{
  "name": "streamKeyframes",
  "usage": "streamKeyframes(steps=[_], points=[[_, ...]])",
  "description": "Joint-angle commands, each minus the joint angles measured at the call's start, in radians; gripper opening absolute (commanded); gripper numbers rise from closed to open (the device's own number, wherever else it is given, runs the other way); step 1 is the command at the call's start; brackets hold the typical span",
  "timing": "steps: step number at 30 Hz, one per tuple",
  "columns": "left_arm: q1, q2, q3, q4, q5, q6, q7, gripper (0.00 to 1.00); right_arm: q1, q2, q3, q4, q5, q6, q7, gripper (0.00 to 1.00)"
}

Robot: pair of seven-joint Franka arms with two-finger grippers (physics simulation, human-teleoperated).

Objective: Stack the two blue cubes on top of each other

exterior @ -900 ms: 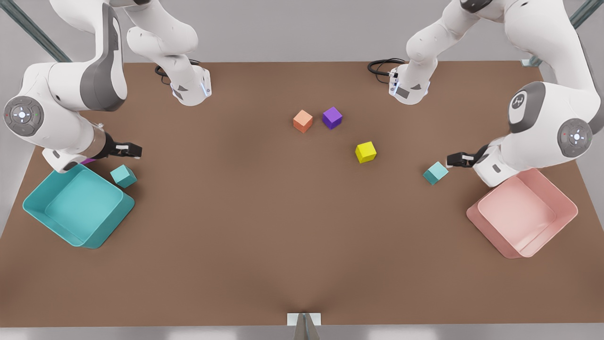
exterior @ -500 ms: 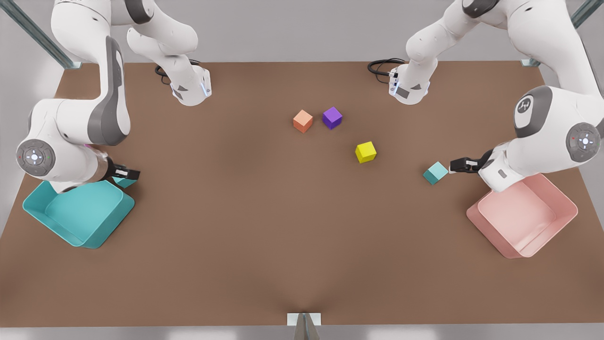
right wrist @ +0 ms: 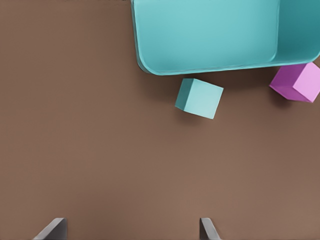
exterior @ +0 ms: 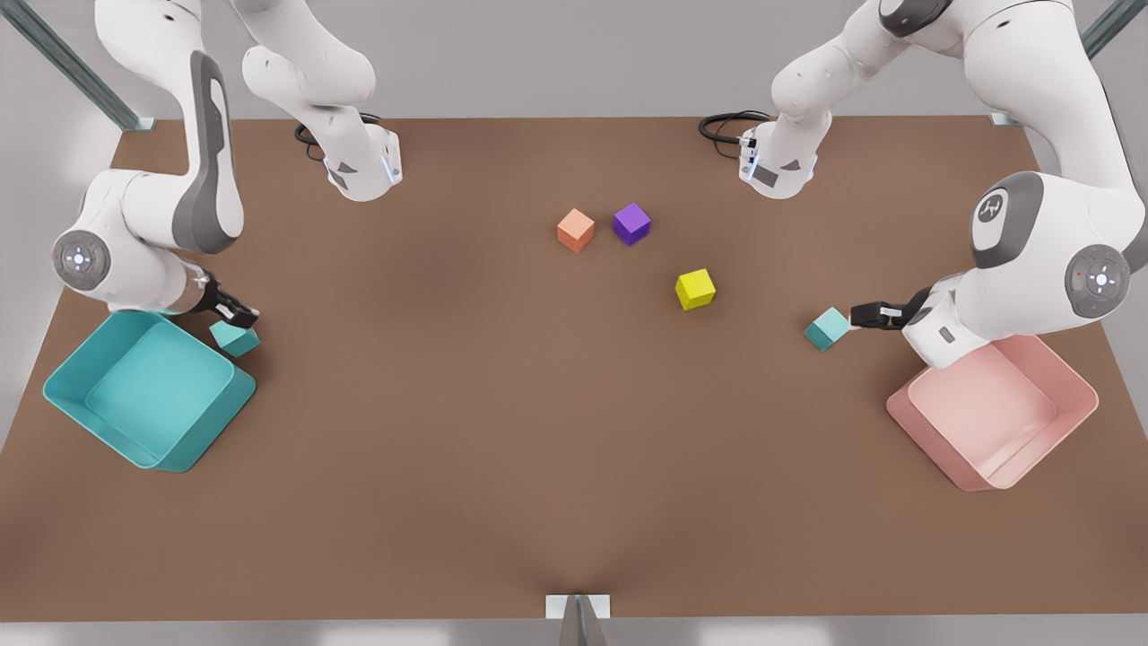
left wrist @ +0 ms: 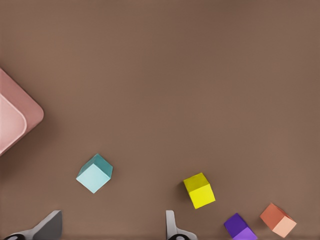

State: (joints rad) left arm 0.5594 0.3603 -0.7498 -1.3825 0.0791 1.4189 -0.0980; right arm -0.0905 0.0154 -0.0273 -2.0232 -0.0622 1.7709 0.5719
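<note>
- The brown table [exterior: 502, 431] spans the front view; its lower half and centre-left lie bare, offering wide room between the two arms.
- A teal tray [exterior: 211, 422] sits at the lower left of the front view, near the table's left edge; a pink tray [exterior: 933, 444] sits at the lower right, near the right edge, with the arm's wrist covering its upper corner.
- The right gripper [exterior: 240, 314] hangs at the front view's left, just above the teal tray's upper corner. In the right wrist view its fingers [right wrist: 54, 227] are spread wide and cut off by the frame edge.
- The left gripper [exterior: 865, 314] is at the front view's right, beside the pink tray. Its fingers [left wrist: 172, 227] are likewise spread, with just the tips in frame.
- One blue cube [exterior: 235, 339] rests on the table close beside the teal tray's rim, directly under the right gripper's tips; the right wrist view shows this cube [right wrist: 199, 98] ahead of the open fingers, not between them.
- The other blue cube [exterior: 827, 327] rests just off the left gripper's tips, towards centre frame; whether they touch is hard to tell.
- A magenta cube [right wrist: 297, 82] lies by the teal tray's corner.
- Yellow cube [exterior: 695, 289], purple cube [exterior: 631, 223] and orange cube [exterior: 576, 230] sit upper centre, apart from both arms.
</note>
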Motion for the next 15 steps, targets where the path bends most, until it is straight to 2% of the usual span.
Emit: streamKeyframes(steps=[1, 7, 15], points=[[-0.001, -0.001, -0.002, 0.000, -0.001, -0.006, -0.006, 1.00, -0.014, -0.005, -0.006, -0.046, -0.002, 0.235, 0.220, 0.99], [-0.003, 0.008, 0.000, -0.001, 0.004, -0.028, -0.008, 1.00, -0.028, -0.005, -0.019, -0.153, -0.005, 0.395, 0.206, 0.99], [0.000, 0.009, 0.000, -0.013, 0.030, -0.029, -0.008, 1.00, -0.061, 0.018, -0.033, -0.213, -0.004, 0.450, 0.161, 0.99]])
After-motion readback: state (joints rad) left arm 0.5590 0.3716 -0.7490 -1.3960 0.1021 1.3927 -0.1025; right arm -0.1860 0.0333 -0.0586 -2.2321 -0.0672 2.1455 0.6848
